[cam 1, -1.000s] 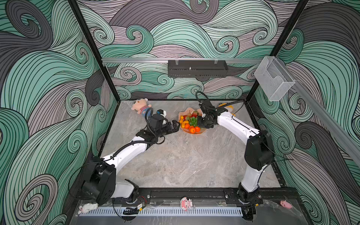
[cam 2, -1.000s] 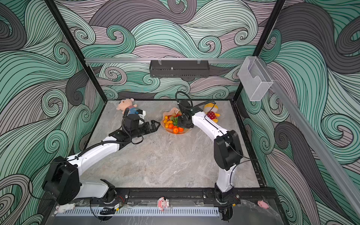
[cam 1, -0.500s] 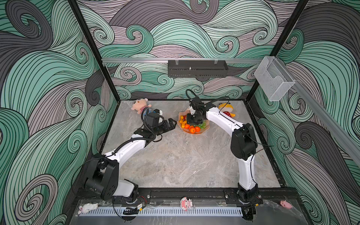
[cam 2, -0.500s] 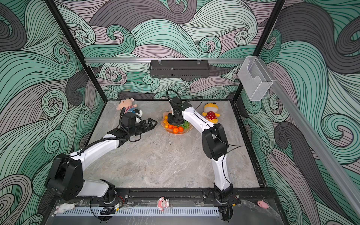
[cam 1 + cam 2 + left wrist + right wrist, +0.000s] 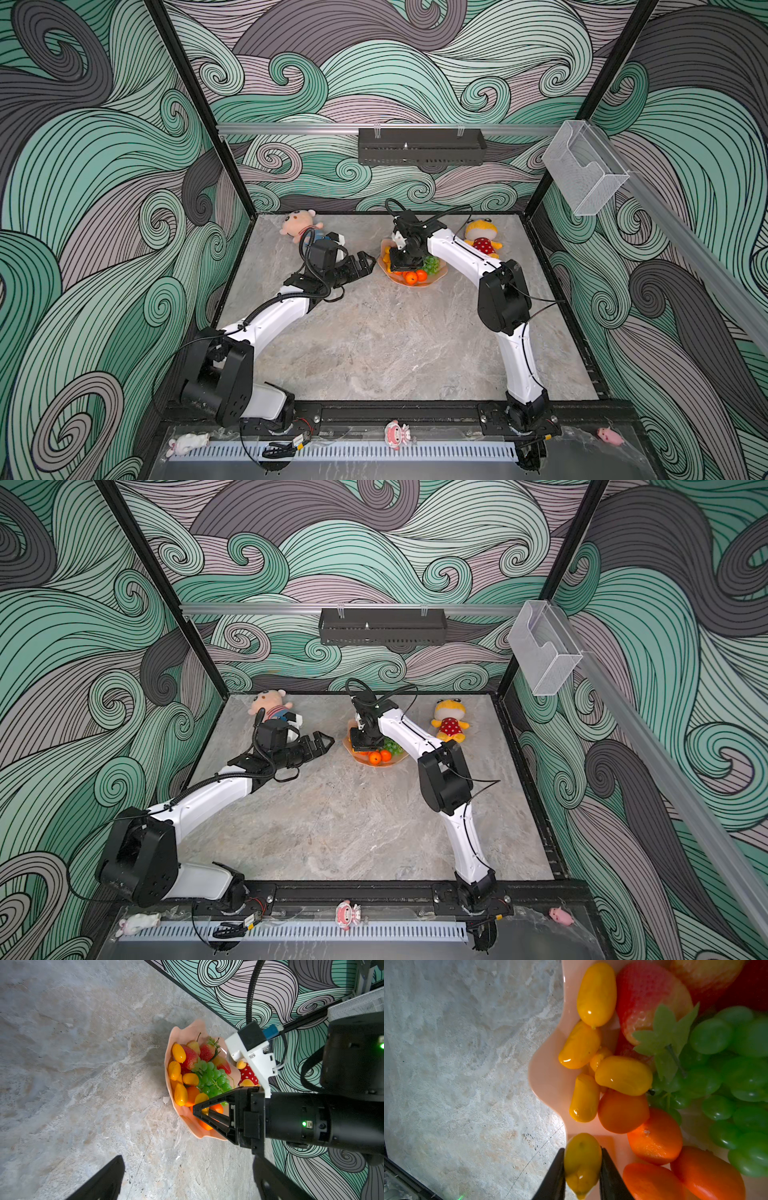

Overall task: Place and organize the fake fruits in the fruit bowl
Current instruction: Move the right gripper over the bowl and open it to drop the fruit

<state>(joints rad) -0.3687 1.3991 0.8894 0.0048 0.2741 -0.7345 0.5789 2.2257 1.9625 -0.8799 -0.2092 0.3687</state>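
Observation:
The salmon-pink fruit bowl (image 5: 417,284) (image 5: 380,764) stands at the back middle of the table. In it lie a green grape bunch (image 5: 726,1064), strawberries (image 5: 650,997), tangerines (image 5: 654,1136) and several kumquats (image 5: 623,1075). My right gripper (image 5: 581,1149) (image 5: 405,264) points down over the bowl's left part and is shut on a yellow kumquat (image 5: 582,1159), held just above the scalloped rim (image 5: 548,1076). My left gripper (image 5: 365,262) (image 5: 187,1180) is open and empty, raised over the table just left of the bowl (image 5: 169,1076).
A pink plush doll (image 5: 299,224) lies at the back left, behind the left wrist. A yellow red-dotted plush (image 5: 482,241) sits back right, behind the right forearm. A black rack (image 5: 419,145) and a clear box (image 5: 582,170) hang on the walls.
The right gripper has moved leftward across the bowl with the kumquat still in it. The left arm has shifted slightly; its gripper stays open beside the bowl.

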